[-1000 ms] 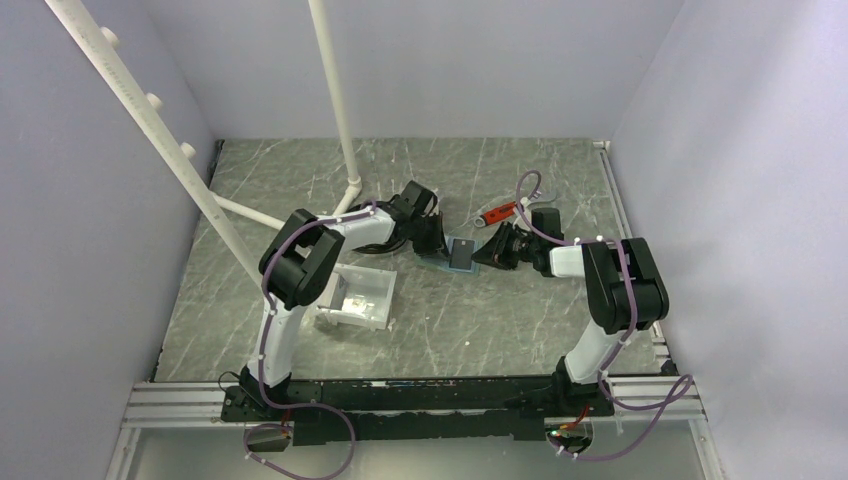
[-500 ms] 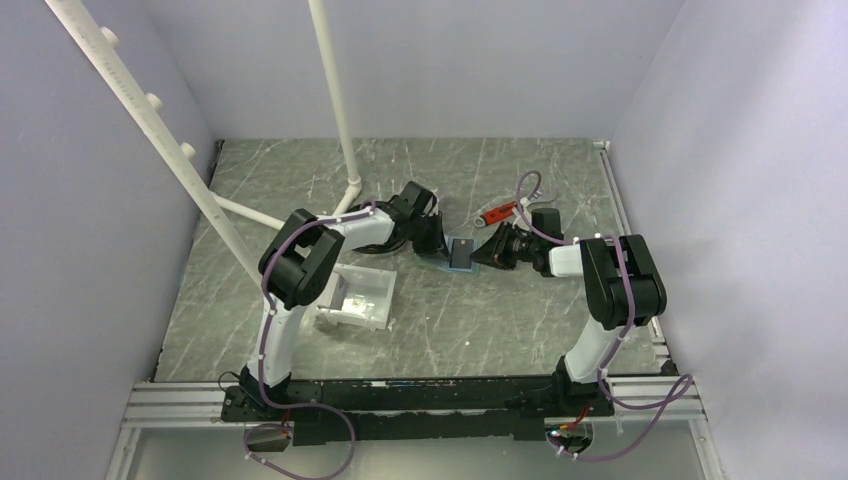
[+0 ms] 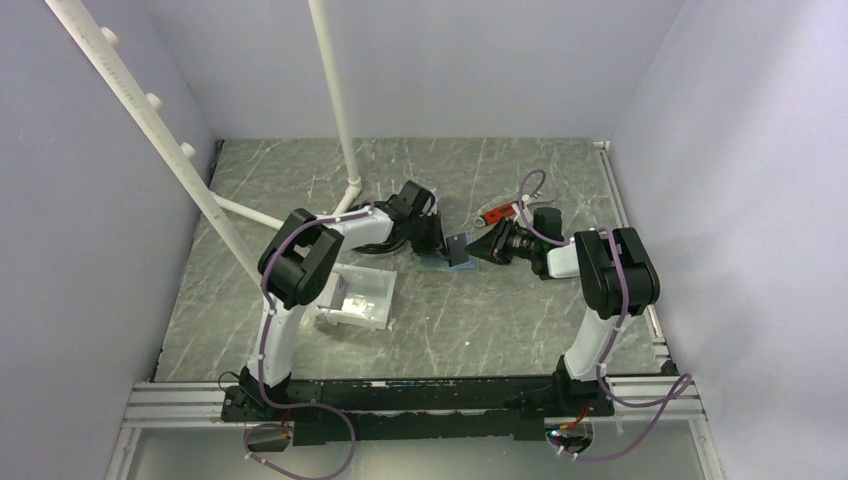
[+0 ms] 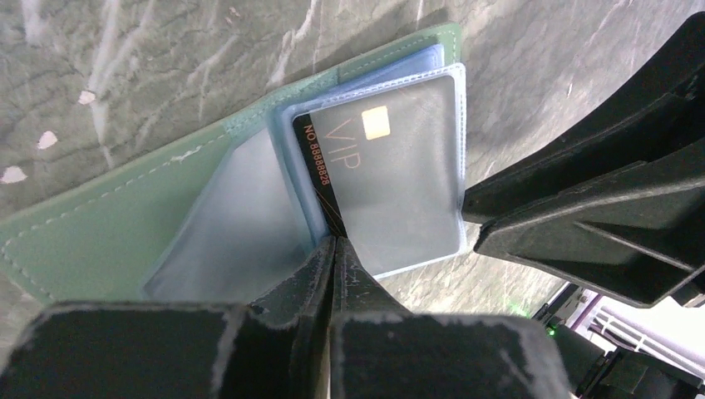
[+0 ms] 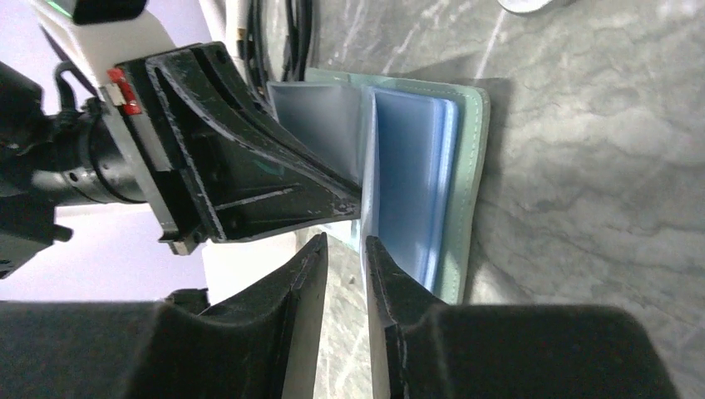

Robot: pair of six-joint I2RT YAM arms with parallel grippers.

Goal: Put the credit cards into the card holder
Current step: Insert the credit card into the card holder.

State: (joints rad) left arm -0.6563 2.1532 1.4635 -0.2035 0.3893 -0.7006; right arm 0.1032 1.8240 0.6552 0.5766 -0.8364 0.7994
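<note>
The card holder (image 4: 125,224) lies open on the table, grey-green cover down, translucent blue pockets fanned out (image 5: 470,166). One of the credit cards, a dark one (image 4: 382,166) with a gold chip and "VIP" on it, sits mostly inside a raised pocket leaf. My left gripper (image 4: 334,243) is shut on the lower edge of that card where it meets the leaf. My right gripper (image 5: 345,241) faces it from the other side, open by a narrow gap with the leaf's edge between its fingers. Its right fingertip (image 5: 374,249) is against the leaf. In the top view both grippers meet at the holder (image 3: 457,250).
A red-handled wrench (image 3: 497,212) lies just behind the right gripper. A white tray (image 3: 358,297) stands by the left arm's elbow. White pipes (image 3: 345,130) rise at the back left, with one lying along the table towards the left arm.
The right gripper's jaws have widened a little around the pocket leaf. The right arm has shifted slightly back and left. The left gripper stays shut in place.
</note>
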